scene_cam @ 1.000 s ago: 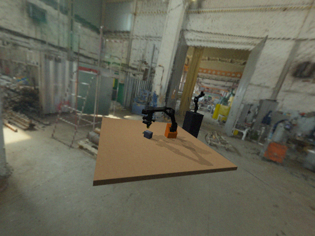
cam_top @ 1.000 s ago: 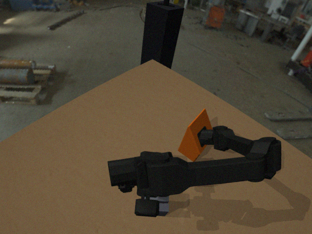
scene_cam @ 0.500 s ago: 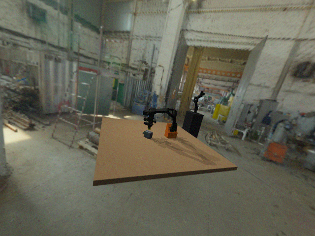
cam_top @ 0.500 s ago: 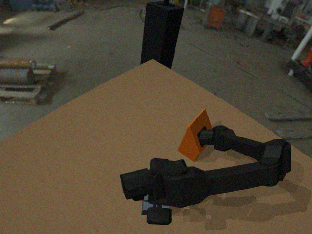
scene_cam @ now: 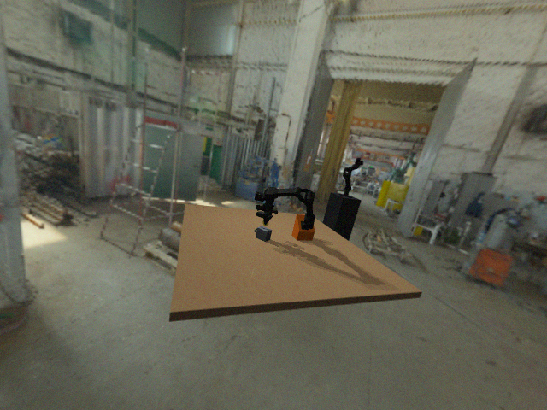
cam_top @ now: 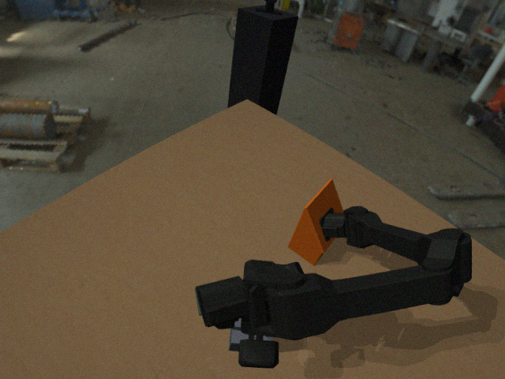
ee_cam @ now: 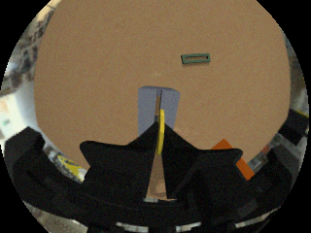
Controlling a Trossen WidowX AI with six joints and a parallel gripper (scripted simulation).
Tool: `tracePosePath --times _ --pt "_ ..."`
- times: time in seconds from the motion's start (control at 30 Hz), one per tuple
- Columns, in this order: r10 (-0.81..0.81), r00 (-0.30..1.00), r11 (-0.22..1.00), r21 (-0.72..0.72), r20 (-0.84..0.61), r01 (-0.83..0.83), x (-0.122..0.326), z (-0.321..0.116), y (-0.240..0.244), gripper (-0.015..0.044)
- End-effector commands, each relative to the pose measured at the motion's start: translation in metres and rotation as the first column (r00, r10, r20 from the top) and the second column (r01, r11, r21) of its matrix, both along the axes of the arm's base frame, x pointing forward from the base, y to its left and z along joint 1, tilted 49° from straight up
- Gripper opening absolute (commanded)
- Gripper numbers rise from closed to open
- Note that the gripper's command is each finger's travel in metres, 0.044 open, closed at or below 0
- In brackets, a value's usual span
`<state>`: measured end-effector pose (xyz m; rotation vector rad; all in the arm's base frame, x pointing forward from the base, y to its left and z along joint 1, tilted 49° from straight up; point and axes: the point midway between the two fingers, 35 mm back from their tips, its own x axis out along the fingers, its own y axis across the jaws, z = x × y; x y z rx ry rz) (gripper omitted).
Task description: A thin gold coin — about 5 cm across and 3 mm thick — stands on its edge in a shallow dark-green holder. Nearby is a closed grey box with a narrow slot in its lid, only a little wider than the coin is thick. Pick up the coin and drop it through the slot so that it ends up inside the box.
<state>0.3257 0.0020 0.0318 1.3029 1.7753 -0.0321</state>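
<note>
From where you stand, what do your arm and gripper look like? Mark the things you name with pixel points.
My arm (cam_top: 375, 291) (scene_cam: 287, 192) is matte black, with chunky, angular joints and straight links. My gripper (ee_cam: 158, 124) is black too, with two wedge-shaped fingers narrowing to points. I can't make out any cables.

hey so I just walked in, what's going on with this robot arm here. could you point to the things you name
The arm's gripper (cam_top: 258, 354) (scene_cam: 267, 221) (ee_cam: 158, 124) is shut on a thin gold coin (ee_cam: 161, 132), held on edge above a grey box (cam_top: 237, 339) (scene_cam: 263, 233) (ee_cam: 147, 109) with a narrow slot in its lid. The coin looks roughly in line with the slot but isn't inside the box. The green holder (ee_cam: 195, 62) it was meant to come from sits off to one side, with no coin in it.
</note>
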Motion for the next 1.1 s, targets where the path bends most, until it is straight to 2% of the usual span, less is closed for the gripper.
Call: tracePosePath --times 0.0,1.07 --pt "0.001 1.000 1.000 -0.001 0.002 -0.001 0.0002 0.0010 0.0001 0.0000" --pt "-0.008 1.000 1.000 -0.001 -0.011 0.008 -0.0015 -0.0010 0.0084 0.0000"
